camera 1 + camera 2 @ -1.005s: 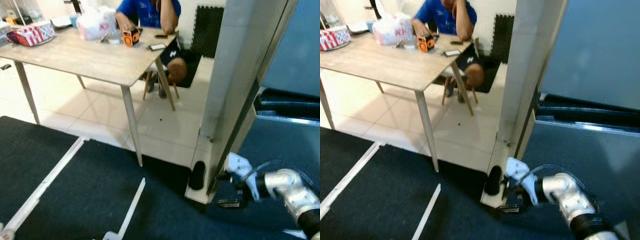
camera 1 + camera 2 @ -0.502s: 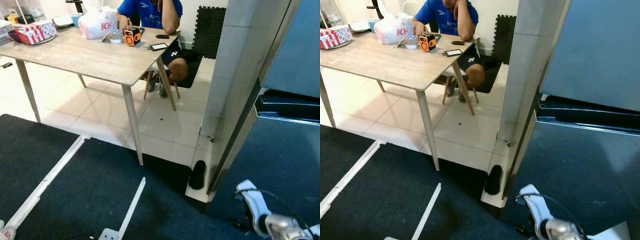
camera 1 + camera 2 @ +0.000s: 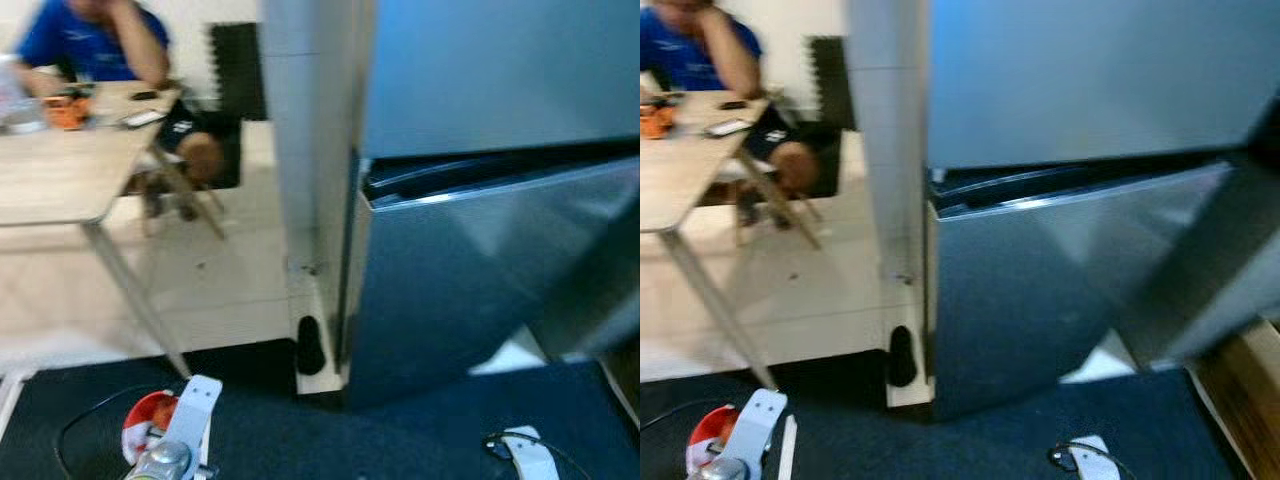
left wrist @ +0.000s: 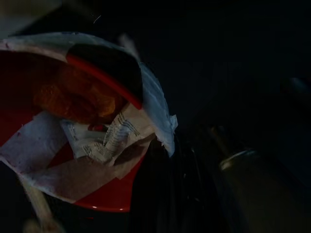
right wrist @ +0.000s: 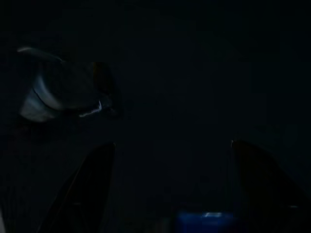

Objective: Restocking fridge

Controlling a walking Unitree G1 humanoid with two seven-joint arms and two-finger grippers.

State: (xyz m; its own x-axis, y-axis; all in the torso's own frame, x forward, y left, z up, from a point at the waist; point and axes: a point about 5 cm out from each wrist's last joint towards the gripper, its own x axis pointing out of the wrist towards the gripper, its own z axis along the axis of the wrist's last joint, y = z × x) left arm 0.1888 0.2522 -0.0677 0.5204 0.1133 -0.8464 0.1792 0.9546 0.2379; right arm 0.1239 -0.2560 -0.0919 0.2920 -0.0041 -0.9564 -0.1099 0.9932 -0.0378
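- Left wrist view showed my left gripper (image 4: 160,194) clenched on a red-and-white packet (image 4: 82,126).
- My right gripper (image 5: 170,189) hung spread wide.
- Fridge (image 3: 470,270) edge stood beside the pillar (image 3: 310,150).

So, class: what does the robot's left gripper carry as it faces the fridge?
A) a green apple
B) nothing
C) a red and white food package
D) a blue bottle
C: the left gripper is closed around a red and white food package, seen up close in the left wrist view.
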